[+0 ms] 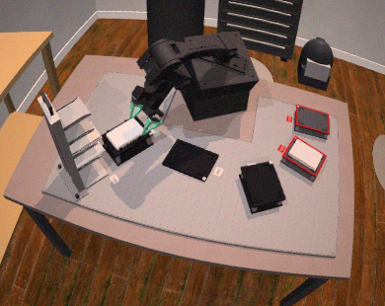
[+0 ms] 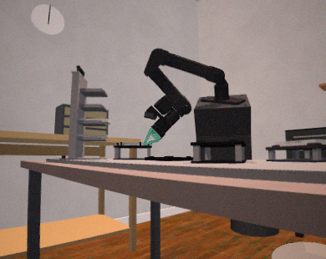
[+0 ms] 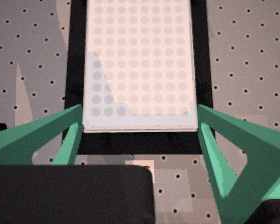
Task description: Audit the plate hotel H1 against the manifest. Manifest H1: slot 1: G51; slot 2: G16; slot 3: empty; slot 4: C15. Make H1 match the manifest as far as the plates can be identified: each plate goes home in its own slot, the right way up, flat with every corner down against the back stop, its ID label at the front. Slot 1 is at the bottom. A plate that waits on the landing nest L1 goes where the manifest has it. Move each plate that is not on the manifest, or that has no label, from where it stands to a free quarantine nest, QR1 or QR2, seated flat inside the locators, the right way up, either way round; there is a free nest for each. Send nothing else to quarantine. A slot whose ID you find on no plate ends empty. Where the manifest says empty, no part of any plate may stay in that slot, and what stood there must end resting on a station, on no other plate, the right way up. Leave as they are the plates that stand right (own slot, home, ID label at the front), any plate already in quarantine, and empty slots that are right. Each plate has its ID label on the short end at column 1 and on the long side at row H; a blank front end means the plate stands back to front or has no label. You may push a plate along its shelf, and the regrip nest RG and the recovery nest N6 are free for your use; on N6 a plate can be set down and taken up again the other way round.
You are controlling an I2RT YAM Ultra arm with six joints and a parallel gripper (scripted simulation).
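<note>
A white well plate (image 1: 123, 132) lies flat on a black nest (image 1: 128, 144) just right of the plate hotel (image 1: 70, 143). My gripper (image 1: 141, 120) is open, and its green fingers stand one on each side of the plate's near short end. In the wrist view the plate (image 3: 140, 65) fills the top, and the gripper (image 3: 140, 131) straddles its lower corners with a small gap on each side. The side view shows the gripper (image 2: 150, 139) low over that nest, with the hotel (image 2: 84, 121) to its left. I cannot tell what lies on the hotel's shelves.
A flat black nest (image 1: 191, 159) lies mid-table and a raised black nest (image 1: 262, 186) stands to its right. Two red-edged quarantine nests stand at the far right: one (image 1: 312, 119) is empty, the other (image 1: 304, 154) holds a white plate. The arm's black base box (image 1: 218, 81) stands behind.
</note>
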